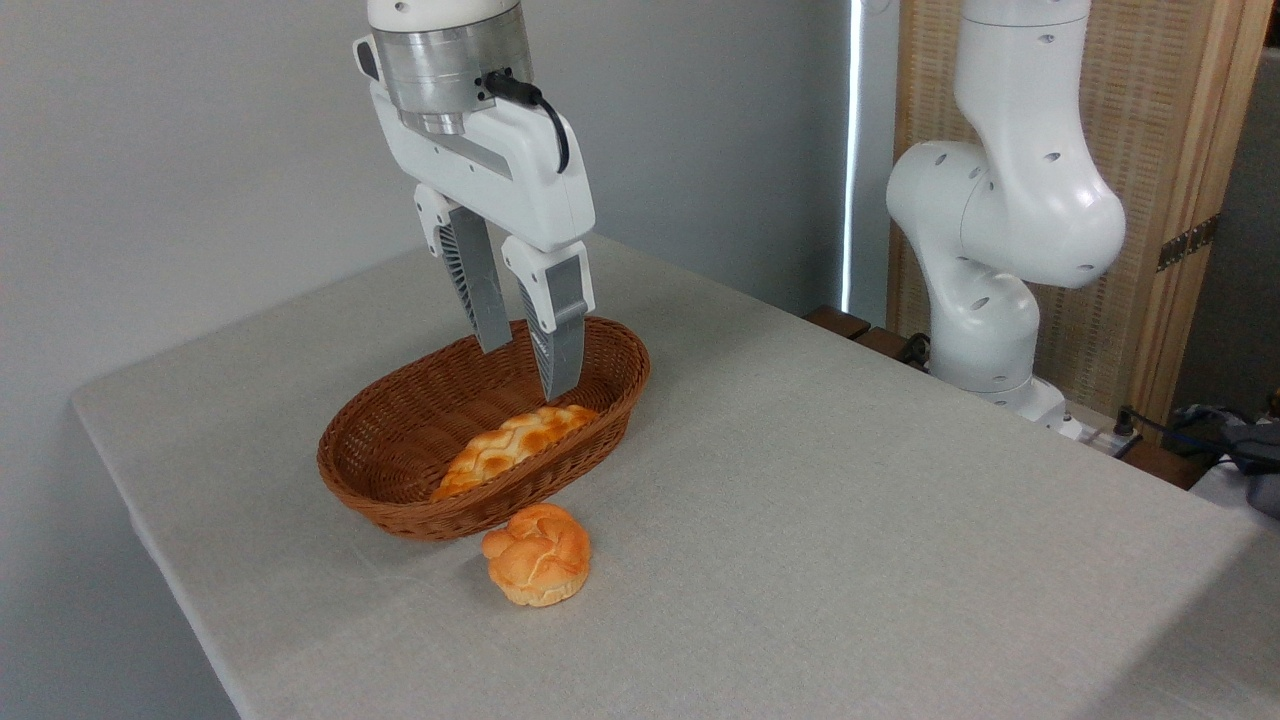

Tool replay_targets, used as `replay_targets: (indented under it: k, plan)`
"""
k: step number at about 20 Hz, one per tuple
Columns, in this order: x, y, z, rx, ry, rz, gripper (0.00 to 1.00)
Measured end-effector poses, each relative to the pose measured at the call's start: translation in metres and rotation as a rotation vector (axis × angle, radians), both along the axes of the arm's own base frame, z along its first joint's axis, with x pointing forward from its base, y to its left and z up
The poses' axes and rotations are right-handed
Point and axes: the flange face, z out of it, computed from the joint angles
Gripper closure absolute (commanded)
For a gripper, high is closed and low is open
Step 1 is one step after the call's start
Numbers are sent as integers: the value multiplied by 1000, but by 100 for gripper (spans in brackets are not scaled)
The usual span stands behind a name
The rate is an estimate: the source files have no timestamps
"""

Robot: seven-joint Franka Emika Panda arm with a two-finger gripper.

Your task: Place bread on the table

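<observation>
Camera view, single fixed position.

Item: bread (515, 445), long braided loaf, golden-orange with pale creases. Lay inside the wicker basket (400, 500), one pointed end low against the near wall, the other toward the basket's right end. Not yet on the table (850, 520).

Item: wicker basket, brown, oval. Stood on the table toward the left edge, well clear of the far corner. Held the loaf only.

Item: small round knotted bun (538, 567). Rested on the cloth just in front of the basket's near wall, close to it; whether it touched the wicker could not be told.

Item: gripper (528, 368), grey ribbed fingers (478, 290) pointed down over the far right part of the basket. Fingers stood fully open and held nothing. The lower tip hung well above the loaf's right end; contact did not appear made.

Item: arm base and links, white, at the table's far right edge.

Status of task: nothing completed as far as shown. The loaf was ungrasped and in the basket. Remaining, by judgement: descend astride the loaf, close, lift it clear of the rim, and set it on open cloth, of which ample lay to the right.
</observation>
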Motion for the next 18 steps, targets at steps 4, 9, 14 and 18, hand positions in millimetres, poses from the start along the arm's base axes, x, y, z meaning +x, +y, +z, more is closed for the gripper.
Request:
replay_targets:
  k: [4, 9, 14, 18]
  plan:
    - [-2, -12, -10, 2, 21, -22, 0]
    - [-7, -36, -24, 5, 51, -66, 0]
    - [-9, -66, -39, 4, 33, -118, 0]
    - [-13, -91, -64, 6, 33, -163, 0]
